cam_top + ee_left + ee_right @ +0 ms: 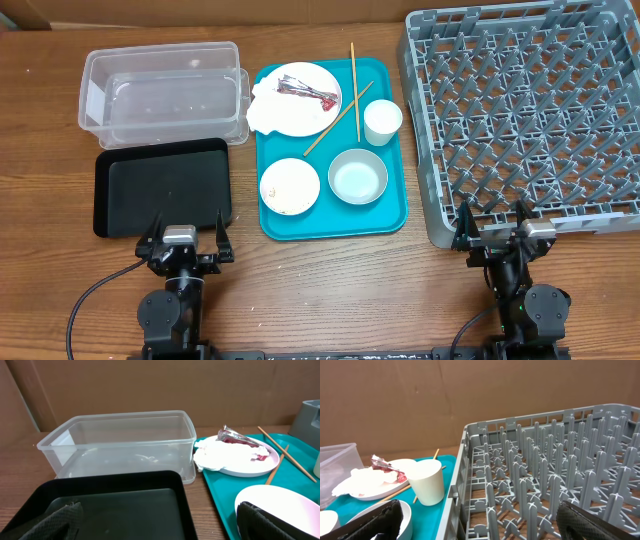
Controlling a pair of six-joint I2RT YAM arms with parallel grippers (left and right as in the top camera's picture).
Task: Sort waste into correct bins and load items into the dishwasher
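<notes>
A pale pink plate (302, 122) on the teal tray holds a crumpled white napkin (264, 110) and a red-and-silver wrapper (308, 93). Two chopsticks (353, 70) lie on the tray by a white cup (382, 121). A white bowl (357, 176) and a second bowl (290, 185) with some rice grains sit in front. The clear tub (165, 90) and black tray (165, 185) are at the left. The grey dish rack (418, 130) is at the right. My left gripper (187, 225) is open and empty by the black tray's near edge. My right gripper (493, 218) is open and empty at the rack's near edge.
The teal serving tray (330, 222) lies between the bins and the rack. A brown cardboard wall (150, 385) backs the table. Bare wood table (340, 290) runs along the front between the two arms.
</notes>
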